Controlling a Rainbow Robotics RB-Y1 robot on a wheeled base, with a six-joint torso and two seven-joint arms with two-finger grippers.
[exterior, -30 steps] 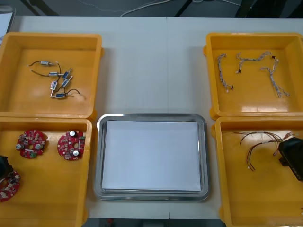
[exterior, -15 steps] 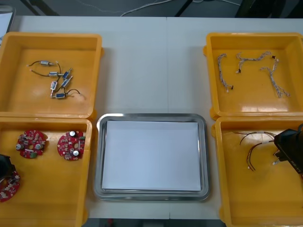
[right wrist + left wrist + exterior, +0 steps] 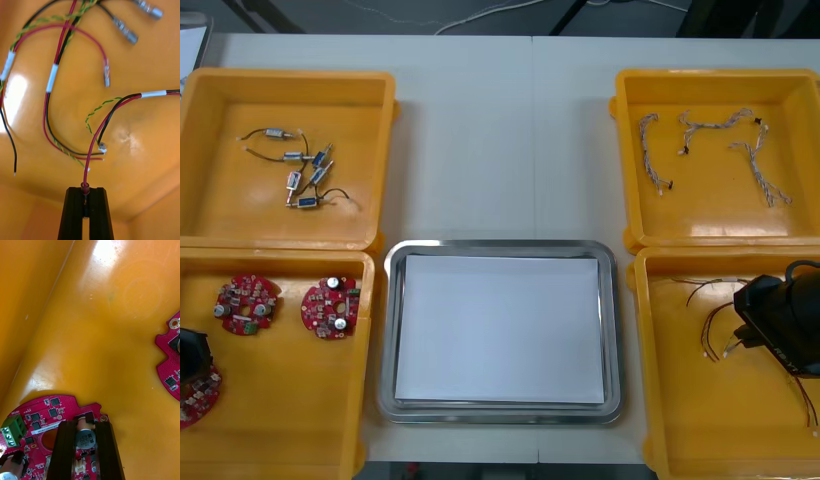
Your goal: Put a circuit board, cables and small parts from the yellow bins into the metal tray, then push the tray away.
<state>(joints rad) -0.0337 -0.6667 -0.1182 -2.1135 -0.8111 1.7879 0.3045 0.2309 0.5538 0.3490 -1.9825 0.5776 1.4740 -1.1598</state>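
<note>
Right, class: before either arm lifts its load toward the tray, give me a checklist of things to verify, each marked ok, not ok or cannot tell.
1. Right gripper, in the near right yellow bin, has its jaws shut on the end of the red cable: ok.
2. Red cable free of the other cables lying beside it: cannot tell.
3. Left gripper has its jaws shut on a round part standing on a circuit board: ok.
4. That hold firm enough to lift the board: cannot tell.
5. Metal tray has room: ok, its white inside lies bare.
</note>
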